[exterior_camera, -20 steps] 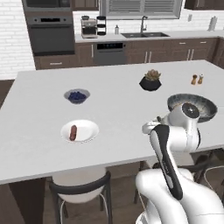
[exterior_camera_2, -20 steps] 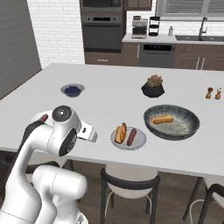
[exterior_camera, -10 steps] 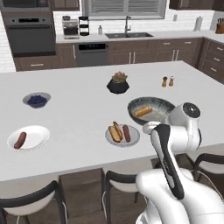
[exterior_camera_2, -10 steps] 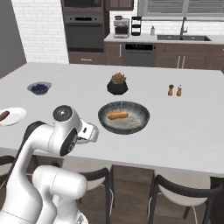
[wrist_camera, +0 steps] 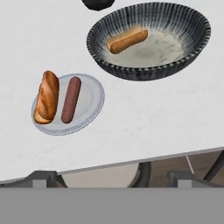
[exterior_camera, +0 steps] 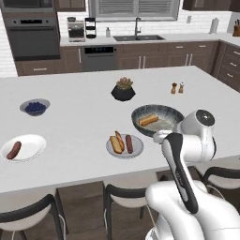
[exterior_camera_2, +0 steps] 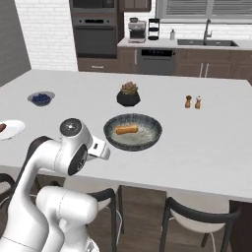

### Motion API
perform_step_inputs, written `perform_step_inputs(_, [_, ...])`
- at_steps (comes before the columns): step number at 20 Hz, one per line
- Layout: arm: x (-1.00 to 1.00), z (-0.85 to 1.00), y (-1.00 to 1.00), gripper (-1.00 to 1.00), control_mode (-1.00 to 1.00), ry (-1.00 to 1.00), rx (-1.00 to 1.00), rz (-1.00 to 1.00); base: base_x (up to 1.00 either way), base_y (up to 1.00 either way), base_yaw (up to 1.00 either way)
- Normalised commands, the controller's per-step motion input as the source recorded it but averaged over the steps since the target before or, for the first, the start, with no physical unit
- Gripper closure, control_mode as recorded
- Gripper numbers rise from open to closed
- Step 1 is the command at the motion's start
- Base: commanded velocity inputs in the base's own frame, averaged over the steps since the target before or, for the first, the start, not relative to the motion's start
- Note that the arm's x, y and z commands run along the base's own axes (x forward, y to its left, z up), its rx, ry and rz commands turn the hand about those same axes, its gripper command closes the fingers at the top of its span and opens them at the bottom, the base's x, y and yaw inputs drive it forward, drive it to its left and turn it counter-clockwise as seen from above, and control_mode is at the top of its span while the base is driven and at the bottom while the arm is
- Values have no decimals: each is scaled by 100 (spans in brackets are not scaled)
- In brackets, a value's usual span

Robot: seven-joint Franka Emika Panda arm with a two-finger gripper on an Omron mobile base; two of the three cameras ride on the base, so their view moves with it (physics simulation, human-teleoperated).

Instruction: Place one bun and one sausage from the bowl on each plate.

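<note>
Bun [wrist_camera: 127, 39] in bowl [wrist_camera: 192, 57], next for far plate [exterior_camera: 33, 143] holding sausage [exterior_camera: 14, 150]: gripper fingers spread empty; approach from above, grasping across its width.

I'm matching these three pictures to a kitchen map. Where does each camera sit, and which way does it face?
Left base view: behind the arm's left, facing the island and sink wall; white arm at lower right.
Right base view: behind its right, same direction; arm at lower left.
Hand view: on the hand, looking down at the near plate.
All share the bowl holding one bun.
</note>
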Motion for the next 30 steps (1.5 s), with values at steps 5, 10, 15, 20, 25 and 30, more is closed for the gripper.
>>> perform_step_inputs(5, [0, 0, 0, -100, 100, 0, 0, 0, 31, 5, 0])
perform_step_inputs(10, [20, 17, 0, -100, -100, 7, 0, 0, 0, 0, 1])
perform_step_inputs(15, [95, 76, -4, -100, -100, 16, 0, -6, 0, 0, 0])
perform_step_inputs(20, [100, 40, -26, -100, -100, -5, 7, -34, 0, 0, 0])
perform_step_inputs(25, [100, 0, -40, -100, -100, -3, 25, -37, 0, 0, 0])
perform_step_inputs(30, [93, -26, -63, -100, -100, -1, 30, -12, 0, 0, 0])
